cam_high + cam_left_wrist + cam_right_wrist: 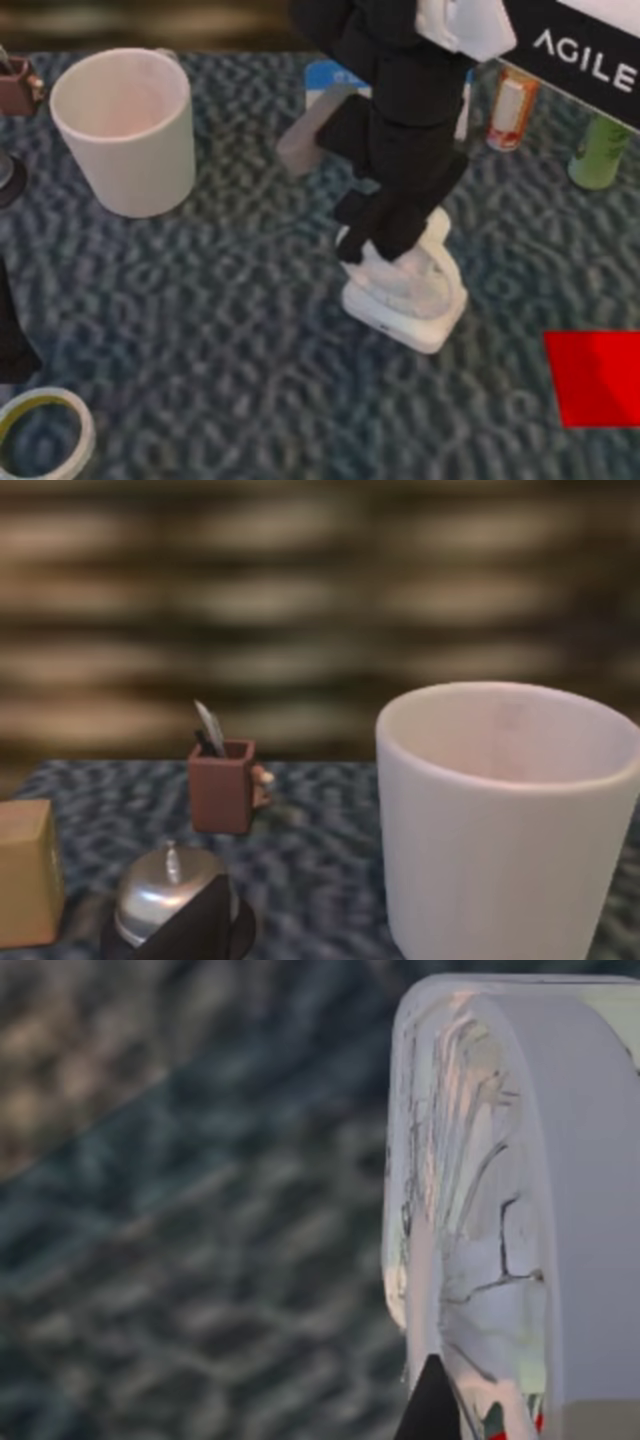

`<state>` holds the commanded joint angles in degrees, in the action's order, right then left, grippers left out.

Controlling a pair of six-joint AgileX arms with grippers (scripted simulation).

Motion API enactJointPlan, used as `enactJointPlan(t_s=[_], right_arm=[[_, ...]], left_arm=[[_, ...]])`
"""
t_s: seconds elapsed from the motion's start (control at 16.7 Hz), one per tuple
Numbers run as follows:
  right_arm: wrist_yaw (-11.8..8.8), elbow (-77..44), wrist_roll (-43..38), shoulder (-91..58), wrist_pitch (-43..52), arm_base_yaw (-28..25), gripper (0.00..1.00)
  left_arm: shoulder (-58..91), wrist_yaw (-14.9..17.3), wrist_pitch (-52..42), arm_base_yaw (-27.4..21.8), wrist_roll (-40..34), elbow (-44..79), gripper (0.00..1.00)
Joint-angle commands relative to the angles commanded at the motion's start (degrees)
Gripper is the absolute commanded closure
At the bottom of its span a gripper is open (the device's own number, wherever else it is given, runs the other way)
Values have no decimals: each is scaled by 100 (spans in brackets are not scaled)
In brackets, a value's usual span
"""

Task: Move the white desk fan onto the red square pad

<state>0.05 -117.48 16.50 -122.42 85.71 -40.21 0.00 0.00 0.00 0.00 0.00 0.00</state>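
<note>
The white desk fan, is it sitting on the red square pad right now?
No, in the top view the white desk fan stands on the patterned table, well apart from the red square pad at the right edge.

From the top view we look down on the table [230, 330], close enough that the red pad [597, 378] is cut by the right edge and our right arm [410, 130] covers the middle. The left wrist view sits low near the table's left side and looks level across it at the mug [500, 820], which the top view also shows [125, 130]. The right wrist view is pressed very near the fan [500, 1210], the same fan the top view shows at centre [410, 295].
</note>
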Motion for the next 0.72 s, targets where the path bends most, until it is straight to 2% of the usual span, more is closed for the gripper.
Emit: enactJointPlan(t_s=[0.18, 0.72], right_arm=[[-11, 702, 1045, 577, -73, 458, 100], [-59, 3458, 5171, 2941, -517, 2164, 100]], left_arm=[[0, 0, 0, 0, 0, 0, 0], [0, 0, 0, 0, 0, 0, 0]])
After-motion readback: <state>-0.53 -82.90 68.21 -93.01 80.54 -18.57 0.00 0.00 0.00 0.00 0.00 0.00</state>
